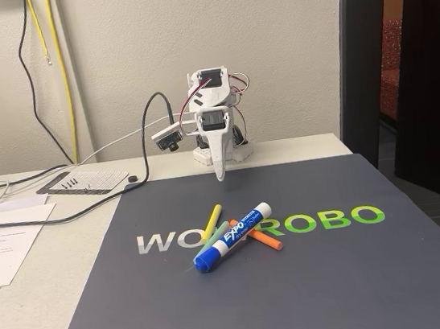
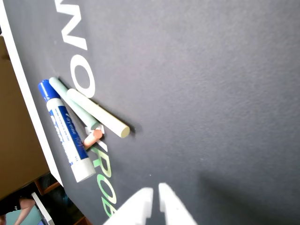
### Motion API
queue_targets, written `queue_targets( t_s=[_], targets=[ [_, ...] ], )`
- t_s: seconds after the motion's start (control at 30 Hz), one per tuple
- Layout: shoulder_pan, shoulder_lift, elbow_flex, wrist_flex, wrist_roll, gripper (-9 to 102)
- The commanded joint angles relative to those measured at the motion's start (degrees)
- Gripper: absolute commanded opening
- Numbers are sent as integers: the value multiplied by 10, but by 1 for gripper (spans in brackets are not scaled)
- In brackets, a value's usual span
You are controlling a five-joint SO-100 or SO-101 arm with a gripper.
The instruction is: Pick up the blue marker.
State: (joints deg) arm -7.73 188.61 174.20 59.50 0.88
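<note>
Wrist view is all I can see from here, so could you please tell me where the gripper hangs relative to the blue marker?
Observer: In the fixed view the gripper points down at a slant at the far edge of the dark mat, just in front of the arm's base. The blue marker lies well in front of it, toward the camera.
Operator: Thank you. Which way does the marker's cap face from there?
Observer: The blue cap is at the near-left end in the fixed view, pointing away from the arm.
Operator: And the orange stick I can barely see?
Observer: The orange stick appears to run under the marker, with most of its length showing on the marker's right.
</note>
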Motion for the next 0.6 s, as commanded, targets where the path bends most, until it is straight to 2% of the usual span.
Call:
queue_targets(
  t_s=[0.0, 0.57],
  targets=[
    [3, 33, 1, 3, 4, 0],
    [7, 33, 1, -3, 11, 0]
  ],
)
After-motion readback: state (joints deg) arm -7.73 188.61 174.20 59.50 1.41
